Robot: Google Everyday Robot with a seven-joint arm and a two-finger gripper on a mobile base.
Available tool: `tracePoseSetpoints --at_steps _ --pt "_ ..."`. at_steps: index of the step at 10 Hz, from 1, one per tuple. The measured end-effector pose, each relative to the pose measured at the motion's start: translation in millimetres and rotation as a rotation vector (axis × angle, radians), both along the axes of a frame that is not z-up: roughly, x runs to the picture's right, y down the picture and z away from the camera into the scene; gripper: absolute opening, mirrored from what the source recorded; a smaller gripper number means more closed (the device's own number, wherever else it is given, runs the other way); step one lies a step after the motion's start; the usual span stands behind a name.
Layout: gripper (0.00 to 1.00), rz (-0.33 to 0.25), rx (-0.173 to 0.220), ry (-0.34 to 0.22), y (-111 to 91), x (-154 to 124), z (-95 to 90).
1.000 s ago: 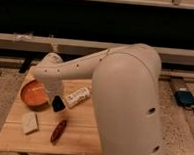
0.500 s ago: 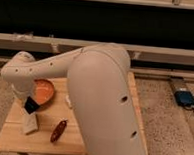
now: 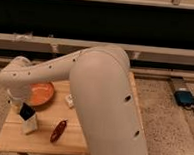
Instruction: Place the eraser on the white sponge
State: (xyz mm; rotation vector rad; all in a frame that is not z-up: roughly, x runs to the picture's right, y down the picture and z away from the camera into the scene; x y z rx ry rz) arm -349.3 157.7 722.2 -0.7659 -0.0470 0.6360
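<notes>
The eraser [image 3: 25, 111] is a small black block with a paler face. It is tilted, at the far end of the white sponge [image 3: 30, 124], an off-white pad at the front left of the wooden table [image 3: 41, 141]. I cannot tell whether it rests on the pad or hangs just above it. My gripper [image 3: 18, 105] is at the end of the white arm, right at the eraser's upper left and holding it. The arm's bulk hides the right half of the table.
An orange bowl [image 3: 41, 93] sits just behind the sponge, close to the gripper. A slim dark-red oblong thing [image 3: 58, 131] lies right of the sponge. A white labelled box [image 3: 69, 100] peeks out beside the arm. A blue device [image 3: 185, 97] lies on the floor at right.
The arm has swung left across the table and the eraser has moved with it, from near the middle of the table to the sponge, now a little lower than half a second ago.
</notes>
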Motion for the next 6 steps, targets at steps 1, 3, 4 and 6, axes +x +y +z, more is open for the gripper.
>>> tracePoseSetpoints --at_steps 1,3,4,6 --pt "0.0 0.004 -0.009 0.006 4.5 3.6 1.6" --pt "0.0 -0.023 -0.006 0.012 12.2 -2.1 -3.9" --pt "0.0 -0.044 0.001 0.007 16.4 -8.6 -7.4" --pt "0.0 -0.09 0.014 -0.008 22.4 -22.2 -11.6"
